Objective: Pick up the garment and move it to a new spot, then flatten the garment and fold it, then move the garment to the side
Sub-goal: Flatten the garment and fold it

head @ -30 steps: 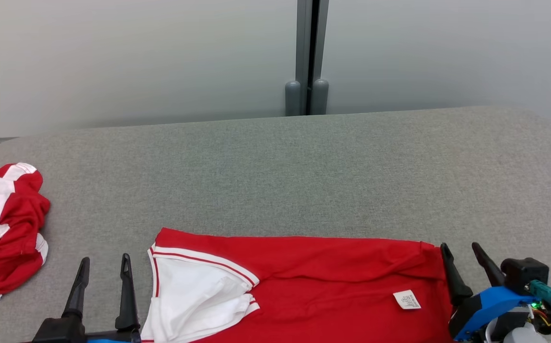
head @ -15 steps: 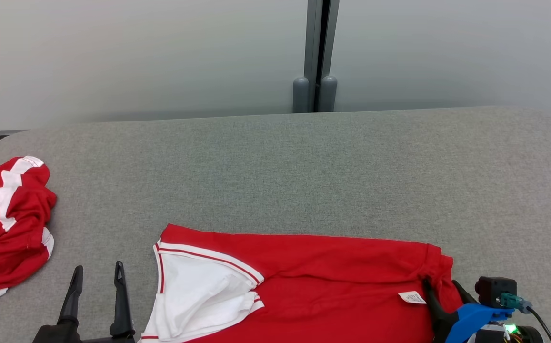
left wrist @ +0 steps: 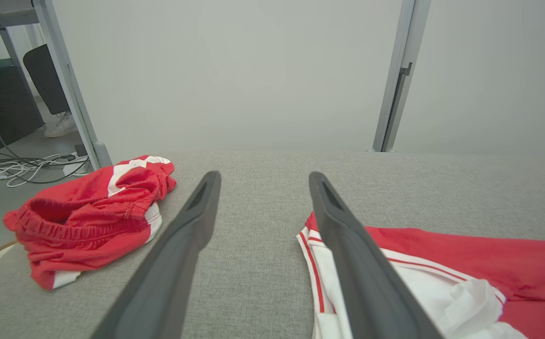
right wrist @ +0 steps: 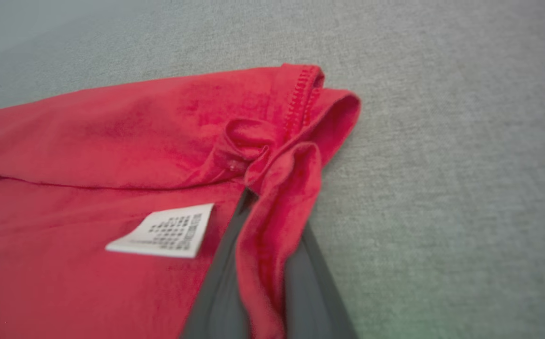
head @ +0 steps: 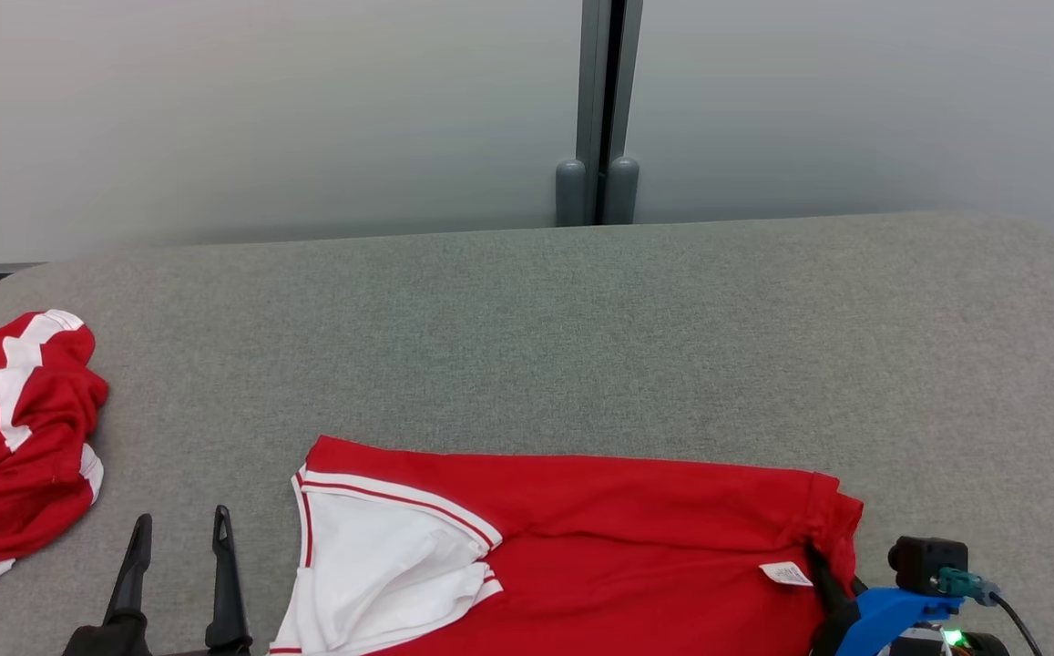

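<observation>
Nearest to us, the right gripper (right wrist: 259, 221) is clenched on the garment (head: 636, 547). In the right wrist view a bunched fold of its red hem is pinched between the two dark fingers (right wrist: 220, 292), which lie low against the cloth, and the fabric puckers around their tips. Just beside that grip, on the red cloth, we see a small white care label (right wrist: 161, 231) lying flat. The garment itself is spread along the near edge of the grey padded table (head: 581, 346), its long side running left to right and its lower part cut off by the bottom of the head view. At its left end sits a white panel (head: 372, 565) edged with thin red and white stripes. Just to the left of that panel we find the left gripper (head: 179, 521), its jaws released and spread wide with nothing between them. It stands over bare table close to the garment's left edge, though we cannot tell whether it touches the surface. Farther left, well apart from the garment, a second piece of red and white clothing (head: 16, 446) lies crumpled near the table's left corner. Beyond the table's far edge we see pale frosted wall panels (head: 262, 118) divided by a grey upright post (head: 598, 109).
</observation>
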Controlling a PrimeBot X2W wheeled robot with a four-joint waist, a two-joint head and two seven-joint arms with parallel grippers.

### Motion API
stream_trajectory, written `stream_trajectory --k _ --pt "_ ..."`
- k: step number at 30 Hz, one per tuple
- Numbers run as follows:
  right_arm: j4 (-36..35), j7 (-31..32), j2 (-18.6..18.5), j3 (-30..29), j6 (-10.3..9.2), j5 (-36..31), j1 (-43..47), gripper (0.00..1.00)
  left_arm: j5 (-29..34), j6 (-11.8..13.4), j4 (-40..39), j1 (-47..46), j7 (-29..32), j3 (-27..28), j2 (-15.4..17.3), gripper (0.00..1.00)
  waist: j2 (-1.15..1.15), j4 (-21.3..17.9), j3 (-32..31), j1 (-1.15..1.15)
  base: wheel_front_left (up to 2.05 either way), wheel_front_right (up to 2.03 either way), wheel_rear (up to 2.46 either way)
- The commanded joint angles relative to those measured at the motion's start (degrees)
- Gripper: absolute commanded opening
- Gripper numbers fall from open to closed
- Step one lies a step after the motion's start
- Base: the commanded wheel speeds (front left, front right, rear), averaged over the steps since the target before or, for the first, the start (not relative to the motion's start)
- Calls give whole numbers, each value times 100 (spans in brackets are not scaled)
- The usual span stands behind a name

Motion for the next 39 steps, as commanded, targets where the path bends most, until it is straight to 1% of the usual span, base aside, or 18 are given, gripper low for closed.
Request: stream_trajectory --k 1,5,12,16,19,24,27,28,29,32,33,39 --pt "43 -33 -142 -20 0 76 13 0 45 18 11 56 -26 47 -9 100 0 -25 -41 0 0 0 0" --pt "23 -84 -492 -131 -2 201 -33 0 67 27 16 97 -26 81 -24 100 0 -46 -110 0 0 0 0" --pt "37 -119 -1279 -445 0 230 -4 0 97 4 -11 140 -26 127 -44 100 0 -63 -170 0 0 0 0" --pt "-76 -123 -1467 -475 0 176 -73 0 105 7 -33 162 -26 146 -51 100 0 -91 -173 0 0 0 0" --pt "-246 -123 -1395 -399 0 99 -73 0 93 12 -23 178 -26 152 -55 100 0 -108 -183 0 0 0 0" --pt "-726 -124 -1121 -251 1 70 103 0 62 23 -7 192 -26 151 -58 100 0 -113 -214 0 0 0 0" --pt "-1103 -122 -915 -33 1 48 216 0 66 30 -5 202 -26 140 -61 100 0 -109 -232 0 0 0 0" --pt "-1103 -122 -915 -33 1 48 216 0 66 30 -5 202 -26 140 -61 100 0 -109 -232 0 0 0 0" --pt "-1347 -122 -783 133 1 35 283 0 66 32 -3 214 -26 129 -63 100 0 -98 -243 0 0 0 0" --pt "-1665 -97 -599 349 1 38 357 0 64 36 8 220 -26 115 -64 100 0 -78 -252 0 0 0 0" --pt "-1665 -97 -599 349 1 38 357 0 64 36 8 220 -26 115 -64 100 0 -78 -252 0 0 0 0" --pt "-2178 101 -214 766 1 16 395 0 69 44 36 217 -26 81 -67 100 0 -14 -255 0 0 0 0"
